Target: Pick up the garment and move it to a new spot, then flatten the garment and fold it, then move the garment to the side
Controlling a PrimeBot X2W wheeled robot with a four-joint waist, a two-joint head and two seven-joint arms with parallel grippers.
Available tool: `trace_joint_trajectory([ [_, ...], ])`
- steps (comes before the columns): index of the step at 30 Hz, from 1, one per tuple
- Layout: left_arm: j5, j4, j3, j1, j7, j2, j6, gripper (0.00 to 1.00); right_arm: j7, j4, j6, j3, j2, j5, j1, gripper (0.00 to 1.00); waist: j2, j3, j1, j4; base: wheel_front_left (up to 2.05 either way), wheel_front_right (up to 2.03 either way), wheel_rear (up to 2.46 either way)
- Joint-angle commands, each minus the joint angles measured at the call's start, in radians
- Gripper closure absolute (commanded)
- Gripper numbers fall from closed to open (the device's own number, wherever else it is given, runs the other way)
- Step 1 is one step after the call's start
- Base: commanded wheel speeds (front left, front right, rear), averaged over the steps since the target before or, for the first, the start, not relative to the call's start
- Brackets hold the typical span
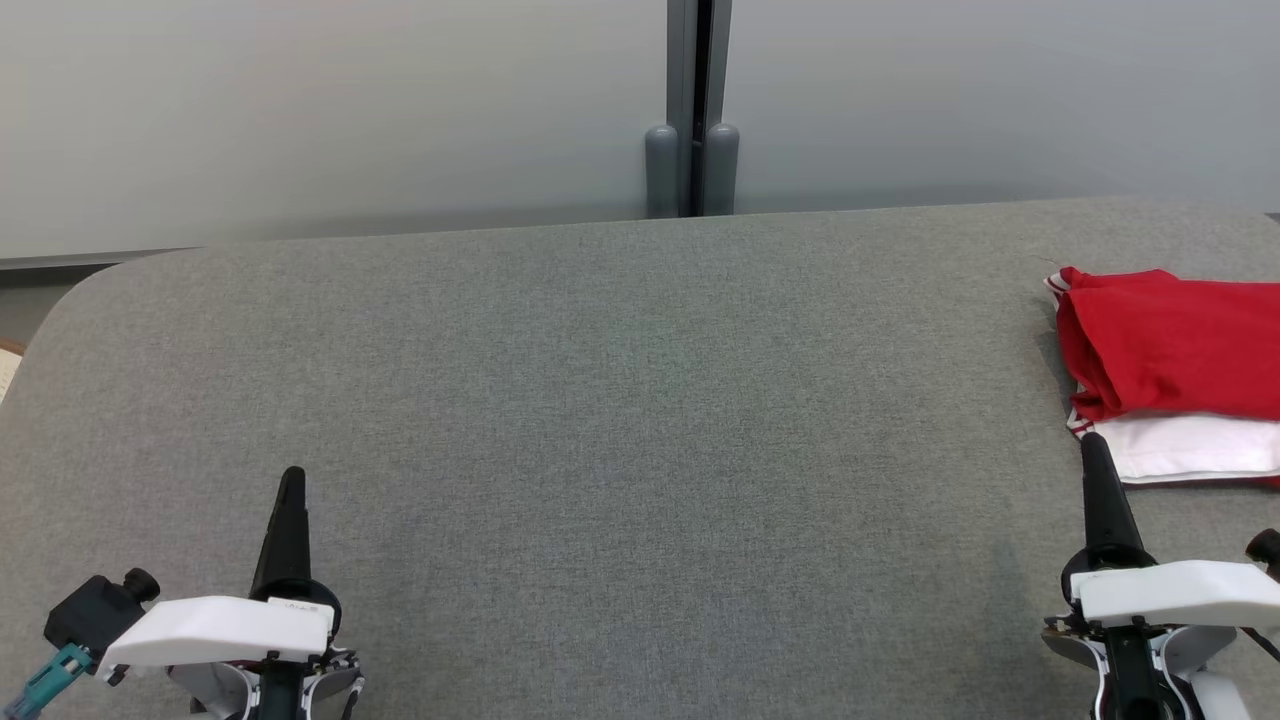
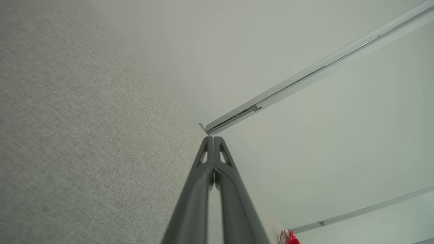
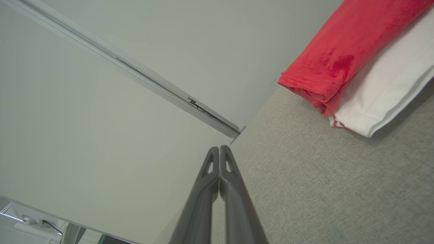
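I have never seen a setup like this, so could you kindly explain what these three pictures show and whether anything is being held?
This is a two-armed robot at a grey padded table. The wide picture comes from its head camera; the other two look along each arm's own fingers. The left gripper and the right gripper are both shut and hold nothing. A folded red and white garment lies at the table's right edge, just beyond the right gripper. Behind is a pale wall.

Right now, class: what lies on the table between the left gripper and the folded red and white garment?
Nothing but bare grey table. In the head view, the left gripper and the garment have only fabric surface between them.
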Motion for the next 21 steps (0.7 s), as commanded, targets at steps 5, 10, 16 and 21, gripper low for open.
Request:
trace_joint_trajectory([
  [5, -0.064, -0.013, 0.012, -0.024, 0.016, 0.006, -0.008, 1.0, 0.02, -0.013, 0.0, -0.012, -0.01, 0.073, -0.002, 1.0, 0.0, -0.004, 0.0, -0.001, 0.0, 0.0, 0.0],
  [10, -0.11, -0.013, 0.019, -0.025, 0.031, 0.006, -0.011, 1.0, 0.034, -0.014, 0.0, -0.019, -0.01, 0.127, 0.0, 1.0, 0.0, -0.007, 0.0, -0.002, 0.0, 0.0, 0.0],
  [16, -0.163, -0.013, 0.026, -0.026, 0.047, 0.007, -0.014, 1.0, 0.05, -0.015, 0.0, -0.028, -0.01, 0.187, 0.003, 1.0, 0.0, -0.011, 0.0, -0.004, 0.0, 0.0, 0.0],
  [21, -0.207, -0.013, 0.031, -0.027, 0.061, 0.007, -0.016, 1.0, 0.063, -0.015, 0.0, -0.035, -0.01, 0.236, 0.006, 1.0, 0.0, -0.015, 0.0, -0.005, 0.0, 0.0, 0.0],
])
